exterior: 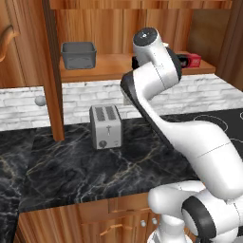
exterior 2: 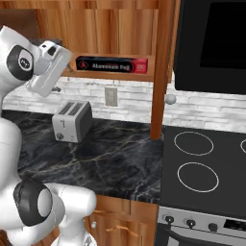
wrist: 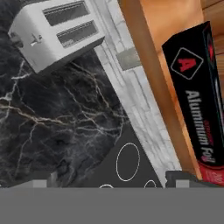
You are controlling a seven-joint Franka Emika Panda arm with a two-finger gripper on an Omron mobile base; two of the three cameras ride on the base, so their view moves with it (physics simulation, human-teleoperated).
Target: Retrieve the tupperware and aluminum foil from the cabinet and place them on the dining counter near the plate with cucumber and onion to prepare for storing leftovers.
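Observation:
The aluminum foil (exterior 2: 111,65), a long black box with one red end, lies on the lower shelf of the open wooden cabinet (exterior 2: 120,24). Its red end (exterior: 192,59) peeks out from behind my arm. The grey tupperware (exterior: 79,54) stands on the same shelf, at its left end. In the hand view my gripper (wrist: 114,180) is open, its tips wide apart with nothing between them, and the foil box (wrist: 197,100) stands off to the right, apart from them. The dining counter, plate, cucumber and onion are out of view.
A silver two-slot toaster (exterior: 106,126) stands on the black marble worktop (exterior: 71,171) below the shelf. The open cabinet door (exterior: 53,71) with its round knob (exterior: 40,100) juts out on the left. A black stovetop (exterior 2: 202,168) lies to the right.

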